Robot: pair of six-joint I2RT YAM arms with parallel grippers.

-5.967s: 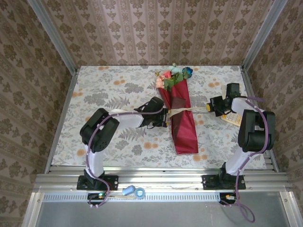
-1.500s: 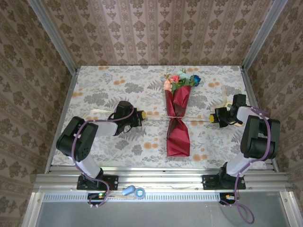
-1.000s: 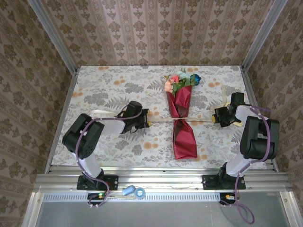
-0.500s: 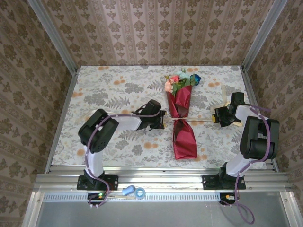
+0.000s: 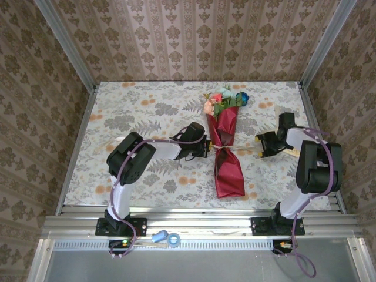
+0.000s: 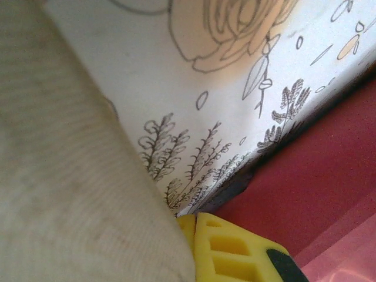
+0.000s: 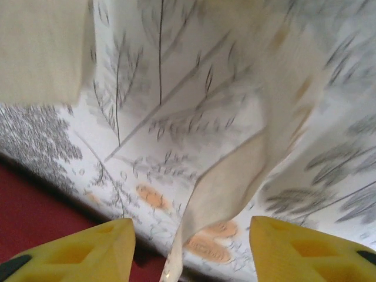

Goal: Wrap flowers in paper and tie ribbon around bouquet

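Note:
The bouquet point(image 5: 228, 167), a slim crimson paper point(image 6: 329, 182) cone, lies mid-table with the flowers point(image 5: 223, 100) at its far end. The cream ribbon point(image 5: 222, 150) is cinched around its waist. My left gripper point(image 5: 202, 147) sits just left of that waist, its yellow fingers point(image 6: 235, 252) pressed together on the ribbon point(image 6: 76, 194), which rises broad and close to the camera. My right gripper point(image 5: 259, 144) stands open to the right of the cone, and a loose ribbon point(image 7: 226, 188) tail hangs between its fingers point(image 7: 76, 252) without touching them.
The flowered tablecloth point(image 5: 135, 111) covers the table. Metal posts and wallpapered walls point(image 5: 70, 70) close in the sides and back. A metal rail point(image 5: 200, 223) runs along the near edge, with small blue items point(image 5: 166, 237) below it.
My left gripper has shut on the ribbon beside the bouquet's waist. My right gripper has opened, let the ribbon go and shifted slightly left; the once taut ribbon now hangs slack.

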